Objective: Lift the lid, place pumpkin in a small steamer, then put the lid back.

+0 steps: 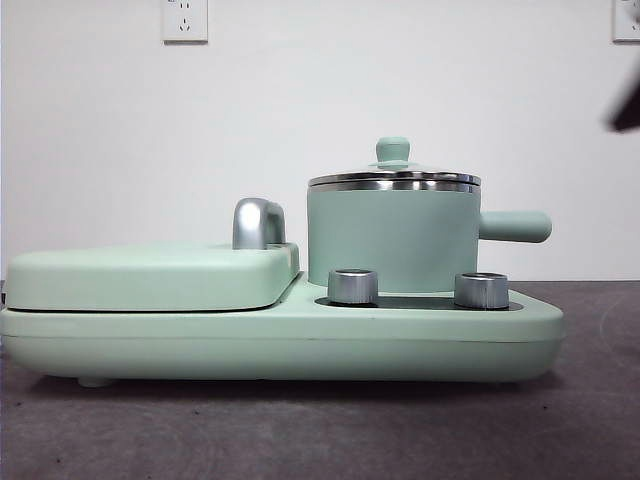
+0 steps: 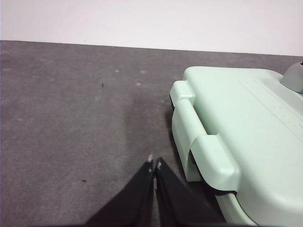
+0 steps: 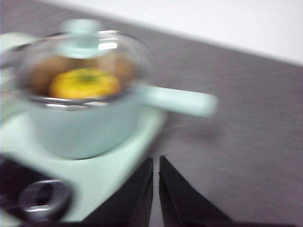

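While seated square on the steel rim of the small steamer [image 1: 390, 240], closes the pot completely: the lid [image 1: 394, 178], knob up, level, no gap seen from the front; shows through the glass in the right wrist view, though blurred: the pumpkin [image 3: 85, 83], yellow-orange, lying inside the pot under the lid; stands on the burner end of a mint-green appliance base [image 1: 280, 340], behind two steel dials [image 1: 353, 286], side handle jutting outward; lies shut alongside, chrome handle at its inner edge: a wide hinged cover [image 1: 150, 275].

Hangs near the pot's handle side, above the dark table [image 3: 246, 142] and the base's edge, touching nothing: the right gripper [image 3: 156, 163], jaws pressed together and empty; appears in the front view only as a black tip at the upper corner, probably this arm. Hovers over bare table beside the far end of the hinged cover, also clear of everything: the left gripper [image 2: 155, 164], jaws likewise clenched on nothing.

Judged from how things lie: all three steps done, pumpkin in, lid back on; nothing left to grasp. Calls only for backing both arms away without brushing the side handle or the knob; could jolt the lid off its seat if clipped.
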Robot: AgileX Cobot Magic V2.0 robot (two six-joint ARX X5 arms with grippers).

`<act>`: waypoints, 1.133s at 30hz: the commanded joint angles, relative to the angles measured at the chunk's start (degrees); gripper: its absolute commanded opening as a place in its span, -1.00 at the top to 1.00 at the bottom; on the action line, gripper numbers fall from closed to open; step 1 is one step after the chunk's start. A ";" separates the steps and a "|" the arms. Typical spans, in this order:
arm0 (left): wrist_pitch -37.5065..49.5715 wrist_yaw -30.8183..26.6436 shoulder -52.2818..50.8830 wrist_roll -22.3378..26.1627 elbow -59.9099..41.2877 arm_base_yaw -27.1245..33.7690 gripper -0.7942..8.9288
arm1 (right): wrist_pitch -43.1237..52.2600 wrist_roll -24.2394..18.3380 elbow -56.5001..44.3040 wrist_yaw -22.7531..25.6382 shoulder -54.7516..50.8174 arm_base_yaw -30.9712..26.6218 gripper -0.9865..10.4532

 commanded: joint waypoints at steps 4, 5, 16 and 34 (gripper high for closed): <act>0.83 0.07 -0.11 -0.42 -1.14 0.00 0.82 | 3.74 -0.96 -13.05 -0.79 -19.91 -11.26 0.79; 0.81 0.07 -0.11 -0.42 -1.14 0.00 0.82 | 3.76 -0.96 -14.67 -0.81 -22.29 -12.55 0.79; 0.90 0.07 -0.11 -0.42 -1.11 0.00 0.82 | 0.74 0.20 -19.85 -0.92 -28.48 -15.67 0.79; 0.90 0.07 -0.11 -0.42 -1.11 0.00 0.82 | 0.72 2.40 -19.82 -0.79 -28.48 -15.47 0.79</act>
